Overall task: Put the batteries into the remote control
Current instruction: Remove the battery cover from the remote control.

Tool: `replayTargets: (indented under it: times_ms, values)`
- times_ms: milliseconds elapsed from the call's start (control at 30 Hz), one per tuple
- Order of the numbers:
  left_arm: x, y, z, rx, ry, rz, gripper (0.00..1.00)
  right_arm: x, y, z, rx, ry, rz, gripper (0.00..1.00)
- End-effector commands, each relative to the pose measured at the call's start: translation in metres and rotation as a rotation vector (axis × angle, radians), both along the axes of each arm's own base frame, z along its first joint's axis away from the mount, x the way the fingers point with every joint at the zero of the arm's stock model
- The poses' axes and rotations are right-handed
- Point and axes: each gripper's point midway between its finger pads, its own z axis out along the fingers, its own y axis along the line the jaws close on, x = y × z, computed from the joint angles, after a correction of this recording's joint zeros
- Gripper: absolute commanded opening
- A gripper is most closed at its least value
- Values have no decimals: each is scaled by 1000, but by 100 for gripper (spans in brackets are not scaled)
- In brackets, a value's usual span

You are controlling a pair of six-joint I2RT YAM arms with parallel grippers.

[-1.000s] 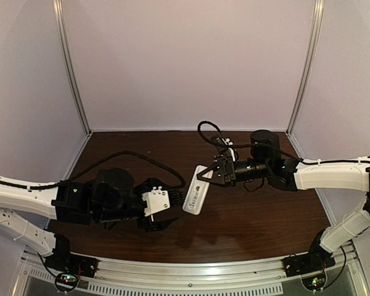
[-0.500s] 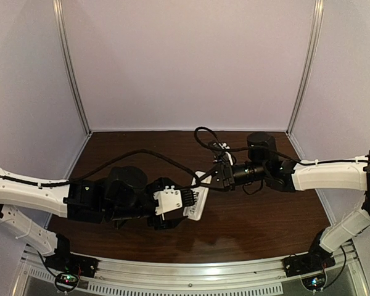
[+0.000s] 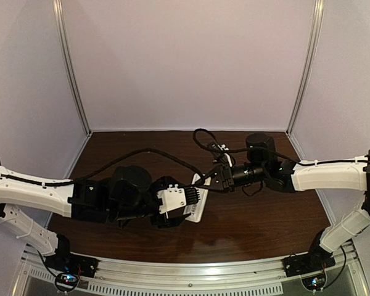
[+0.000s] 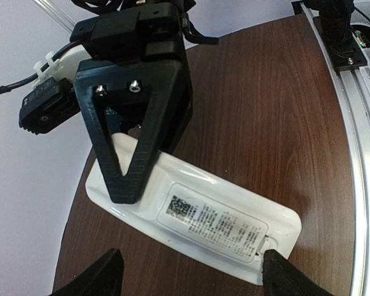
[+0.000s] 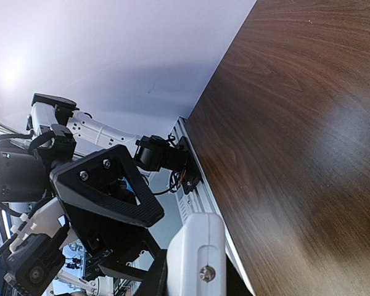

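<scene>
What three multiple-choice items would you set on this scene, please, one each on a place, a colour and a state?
1. Where is the remote control?
A. Inside a box.
B. Gripped at one end by the right hand.
C. On a shelf.
2. What colour is its casing?
A. White.
B. Red.
C. Green.
3. What state is the left hand in?
A. Shut tight.
B. Shut on a cloth.
C. Open, by the remote control.
Answers: B, the right hand clamps over its end; A, the shell is plainly white; C, its fingertips stand wide apart.
</scene>
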Motion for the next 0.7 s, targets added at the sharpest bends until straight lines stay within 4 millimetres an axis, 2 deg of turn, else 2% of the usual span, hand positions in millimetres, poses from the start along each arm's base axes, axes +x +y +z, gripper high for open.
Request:
replayTargets:
  times_ms: [0, 667]
  values:
    - [3, -7, 13, -31, -14, -1, 79, -3, 5, 3, 4, -10, 20, 0]
    - [-8, -15, -3, 14, 24, -74, 83, -2, 10, 0, -1, -9, 30, 0]
